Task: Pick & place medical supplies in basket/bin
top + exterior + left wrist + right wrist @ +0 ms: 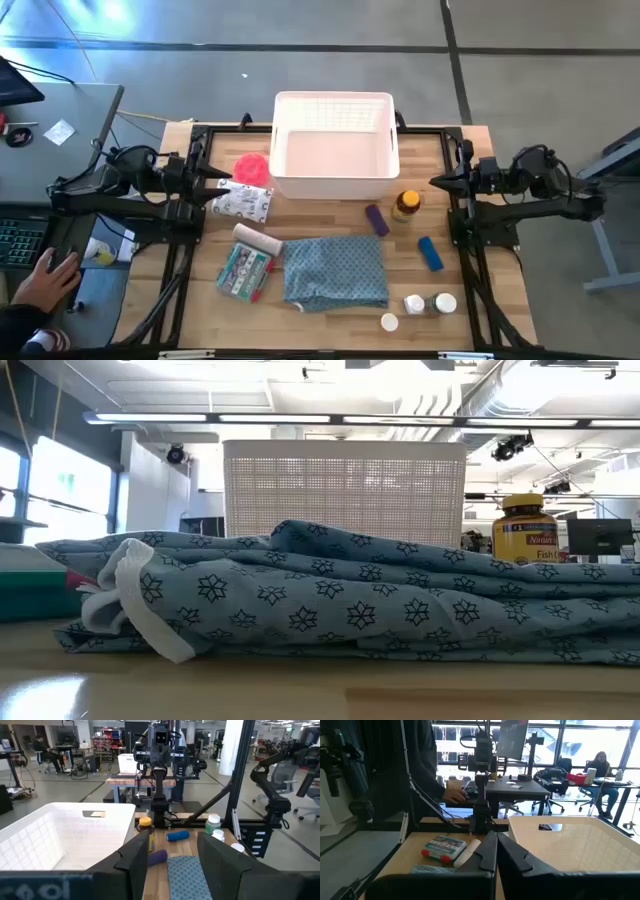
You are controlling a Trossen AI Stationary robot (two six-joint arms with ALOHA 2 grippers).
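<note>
The white latticed basket [335,145] stands at the table's far middle. My left gripper [222,180] waits open at its left, above the table's left edge, fingers level with nothing between them [175,852]. My right gripper [437,181] waits shut at the basket's right [496,852]. On the table lie a pink-red disc [251,165], a printed packet [243,203], a white bandage roll [258,240], a green and red packet [243,272], a purple tube [376,219], a blue tube [430,253], an upright amber bottle [406,205] and white pill bottles [430,303].
A crumpled blue-grey patterned cloth [335,272] lies at the near middle and fills the low view [340,605]. A person's hand [50,280] rests at a keyboard beyond the table's left edge. Bare wood shows between the cloth and the basket.
</note>
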